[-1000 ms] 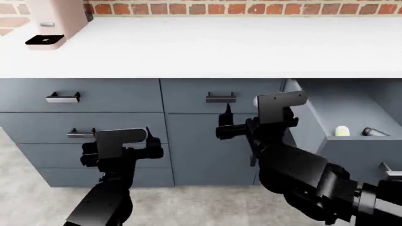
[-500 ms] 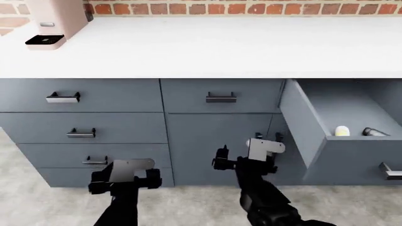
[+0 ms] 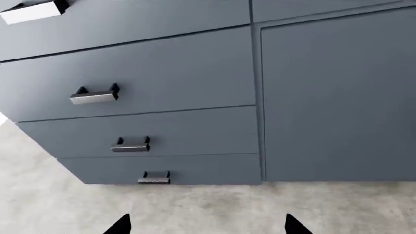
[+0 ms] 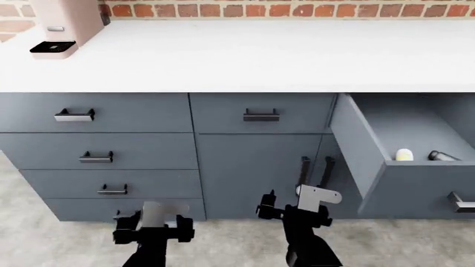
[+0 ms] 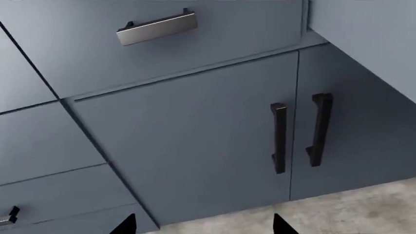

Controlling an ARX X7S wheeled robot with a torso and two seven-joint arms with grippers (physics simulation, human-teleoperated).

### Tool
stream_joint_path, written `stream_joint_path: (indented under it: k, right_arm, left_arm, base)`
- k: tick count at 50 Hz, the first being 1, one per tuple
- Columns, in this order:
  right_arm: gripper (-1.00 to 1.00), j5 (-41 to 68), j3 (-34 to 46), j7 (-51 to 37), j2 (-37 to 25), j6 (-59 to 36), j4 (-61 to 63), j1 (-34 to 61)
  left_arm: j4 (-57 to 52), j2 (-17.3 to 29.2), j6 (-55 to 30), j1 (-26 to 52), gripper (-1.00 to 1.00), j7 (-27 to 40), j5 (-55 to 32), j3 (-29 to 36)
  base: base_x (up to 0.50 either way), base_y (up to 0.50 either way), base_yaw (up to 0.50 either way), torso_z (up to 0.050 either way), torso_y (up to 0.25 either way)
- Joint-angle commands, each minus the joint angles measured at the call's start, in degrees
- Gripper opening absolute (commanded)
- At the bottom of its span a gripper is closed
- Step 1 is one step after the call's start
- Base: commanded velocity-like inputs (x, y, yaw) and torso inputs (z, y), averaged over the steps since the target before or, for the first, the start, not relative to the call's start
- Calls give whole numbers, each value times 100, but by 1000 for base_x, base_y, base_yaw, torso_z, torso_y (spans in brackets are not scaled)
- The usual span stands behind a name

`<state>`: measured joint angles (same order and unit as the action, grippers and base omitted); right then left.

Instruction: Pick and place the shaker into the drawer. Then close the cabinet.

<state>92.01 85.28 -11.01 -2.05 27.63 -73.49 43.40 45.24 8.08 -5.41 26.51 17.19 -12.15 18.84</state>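
The slate blue-grey cabinet [image 4: 245, 161] has a white worktop [image 4: 245, 55]. Its drawer [image 4: 356, 136] at the right stands pulled out, its front [image 4: 419, 192] facing me. Inside lie a small pale cylinder [image 4: 404, 154], which looks like the shaker, and a dark grey item [image 4: 442, 157] beside it. My left gripper [image 4: 152, 228] hangs low in front of the left drawer stack, open and empty; its wrist view [image 3: 206, 226] shows the tips wide apart. My right gripper [image 4: 297, 214] is low before the tall doors, open and empty [image 5: 200, 225], left of the drawer.
A pink appliance [image 4: 63, 25] stands at the worktop's back left against a brick wall. Two tall doors with vertical black handles [image 5: 279, 136] sit under the middle drawer and the open one. Four closed drawers [image 3: 130, 122] stack at the left. Grey floor [image 4: 237, 245] lies below.
Both arms have dropped from cabinet-front height to low near the floor. The right gripper has pulled away from the drawer's left side. The drawer stays open with its contents unmoved.
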Motion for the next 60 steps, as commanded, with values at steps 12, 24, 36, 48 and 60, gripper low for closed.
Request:
stream_joint_path:
  k: [12, 24, 36, 48, 60]
  right_arm:
    - [100, -237, 243, -138, -190, 8, 315, -59]
    - [100, -373, 300, -24, -224, 151, 400, -71]
    - [100, -304, 202, 227, -97, 139, 120, -71]
    - [100, -335, 211, 208, -149, 85, 249, -69]
    - [100, -176, 54, 434, -6, -37, -53, -68]
  left_arm:
    - [106, -9, -92, 19, 100, -274, -46, 176]
    - [266, -32, 66, 40, 100, -271, -31, 220]
    - [-94, 40, -201, -33, 100, -235, -82, 251]
    - [164, -1, -67, 27, 100, -282, -68, 310]
    - [494, -50, 160, 106, 100, -345, -90, 322]
  base:
    - [0, 5, 0, 0, 0]
    - [-11, 500, 0, 0, 0]
    - [205, 356, 0, 0, 0]
    - [500, 0, 0, 0, 0]
    - [375, 18, 0, 0, 0]
